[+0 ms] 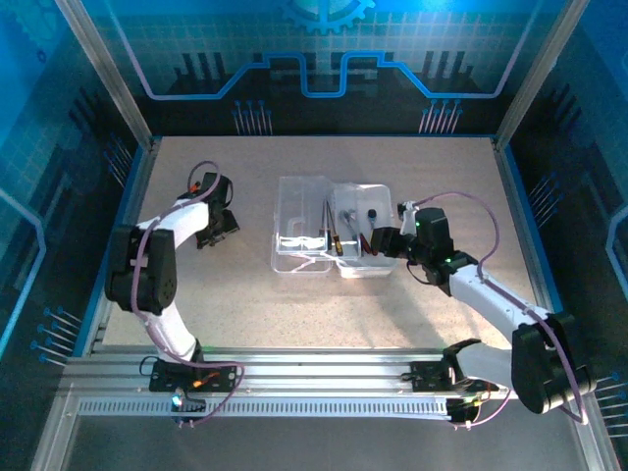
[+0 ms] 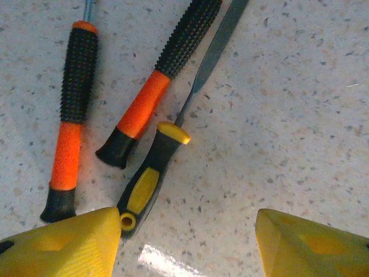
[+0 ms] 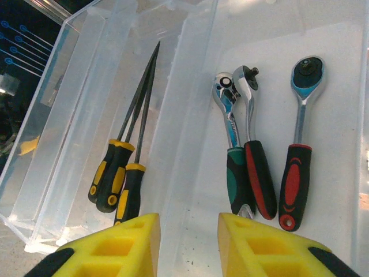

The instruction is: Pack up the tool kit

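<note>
– Progress on the kit?
– Abt halfway, I'd say. Case (image 1: 299, 211) lies open under your R claw (image 3: 185, 231). Inside, ahead-left of that claw: 3 files (image 3: 124, 173) w/ yellow-black handles. Ahead-right: 3 ratchets (image 3: 258, 173), side by side, heads pointing away from the claw.
– R claw holding anything?
– No. Fingers stand a little apart w/ nothing btwn them. It hangs over the case.
– And the L side?
– L claw (image 2: 187, 231) is low over the table (image 2: 300, 115), well apart from the case, spread wide, empty. Ahead of it you've got 3 loose tools: 2 orange tools (image 2: 141, 107) w/ black grips, plus 1 more file (image 2: 151, 176). That file's butt end sits right at one fingertip, off-centre, not btwn the fingers. Can't tell if it touches.
– So what's left?
– At least those 3 to go in, then shut the lid. Likely next pick is the file, but you'd need to shift the claw sideways so the handle sits btwn the fingers. Handles lie close together, so watch you don't nudge the orange one just beside it.
</note>
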